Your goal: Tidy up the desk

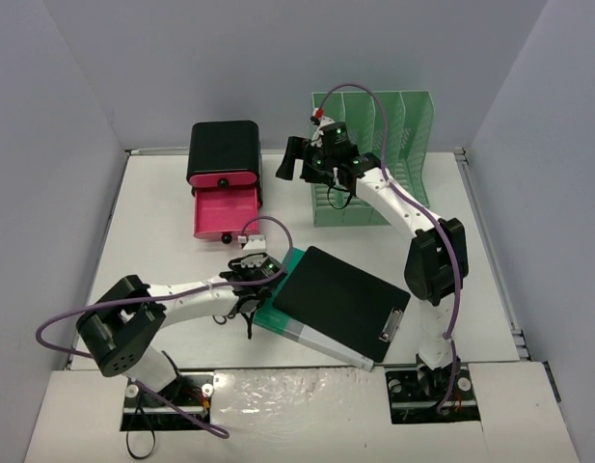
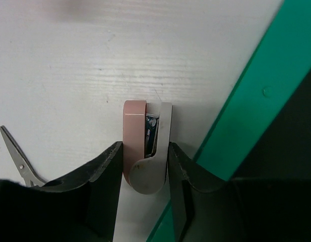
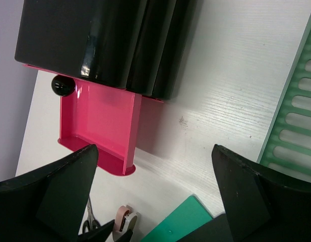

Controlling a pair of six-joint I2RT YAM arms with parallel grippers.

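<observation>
Left gripper: closed down narrow on a pink-and-white mini stapler. One finger is pressed to the pink side and the other to the white side. Whether it's been lifted off the surface can't be told tbh.
Right gripper: spread wide, with nothing held or touched. It's hung over bare tabletop between the drawer box and the file rack.
Desk: a big white top boxed in by pale grey walls, with everything else laid out on it.
Scissors: the metal blades and dark finger loops can be seen, lying on the white surface just beside the left gripper's outer finger.
Green folder: laid flat near the front edge, with its border right next to the stapler.
Black clipboard: stacked on the folder at an angle, with the clip end turned toward the right arm's base.
Drawer box: black and parked at the far left. Its pink drawer is pulled out toward the arms, and a round black knob is seen on it.
File rack: green and slatted, stood at the far side to the right of the drawer box, with the right arm stretched across its front.
</observation>
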